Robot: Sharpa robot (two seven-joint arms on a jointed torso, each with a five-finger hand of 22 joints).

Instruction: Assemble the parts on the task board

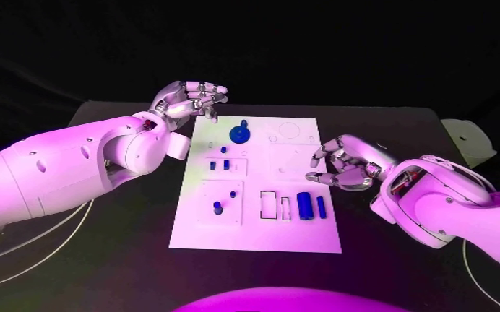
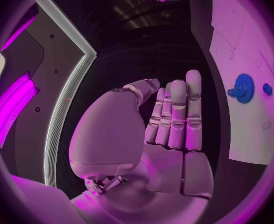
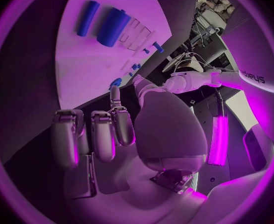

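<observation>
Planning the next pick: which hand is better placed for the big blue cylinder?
Probably the right hand. It hovers, holding nothing, at the task board's right edge, just above the big blue cylinder. The left hand sits at the far left corner.

White arms, silver hands

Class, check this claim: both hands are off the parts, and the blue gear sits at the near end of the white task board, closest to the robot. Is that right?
Not quite. The head view shows the blue gear at the far end of the task board, near the left hand, not the near end. The rest holds: the left hand and the right hand hold no parts.
</observation>
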